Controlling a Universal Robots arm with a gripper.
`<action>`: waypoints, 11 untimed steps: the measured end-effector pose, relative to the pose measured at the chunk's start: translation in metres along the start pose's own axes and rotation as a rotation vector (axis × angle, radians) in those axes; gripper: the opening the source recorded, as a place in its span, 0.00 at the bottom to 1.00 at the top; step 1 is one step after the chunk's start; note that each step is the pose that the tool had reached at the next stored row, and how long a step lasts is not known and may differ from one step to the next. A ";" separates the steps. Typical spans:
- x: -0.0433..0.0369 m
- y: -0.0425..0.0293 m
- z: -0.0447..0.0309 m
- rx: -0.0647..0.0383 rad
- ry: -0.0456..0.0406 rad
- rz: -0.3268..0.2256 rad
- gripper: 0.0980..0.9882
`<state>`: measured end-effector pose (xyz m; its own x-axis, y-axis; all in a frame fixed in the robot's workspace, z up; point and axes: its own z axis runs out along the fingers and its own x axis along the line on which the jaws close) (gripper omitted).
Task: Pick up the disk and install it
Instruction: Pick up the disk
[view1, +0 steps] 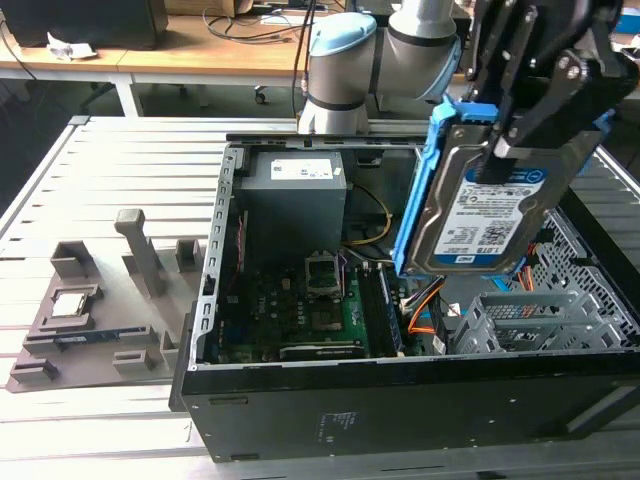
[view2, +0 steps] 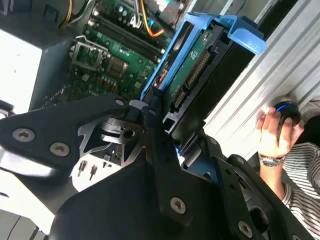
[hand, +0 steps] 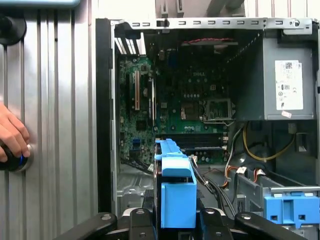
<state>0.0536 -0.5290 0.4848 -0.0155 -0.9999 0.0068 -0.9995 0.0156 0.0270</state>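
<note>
My gripper is shut on the disk, a silver hard drive with a white-and-blue label and blue side rails. The disk hangs upright and slightly tilted above the open computer case, over its right side in the exterior view, clear of the parts below. In the second wrist view the disk shows its green circuit board between the black fingers. In the first wrist view the blue rail of the disk stands between the fingers, above the motherboard.
Inside the case are a grey power supply box, a grey drive cage and orange cables. A grey fixture plate holding a small chip lies at the exterior view's left. A person's hand rests on a knob beside the case.
</note>
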 end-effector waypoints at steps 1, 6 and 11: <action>-0.0002 -0.0103 -0.0003 -0.002 0.0000 0.000 0.30; -0.0006 -0.0379 -0.0010 -0.006 0.0001 0.000 0.30; -0.0011 -0.0695 -0.0019 -0.010 0.0002 0.000 0.30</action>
<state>0.1232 -0.5289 0.4848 -0.0153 -0.9999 0.0069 -0.9992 0.0155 0.0369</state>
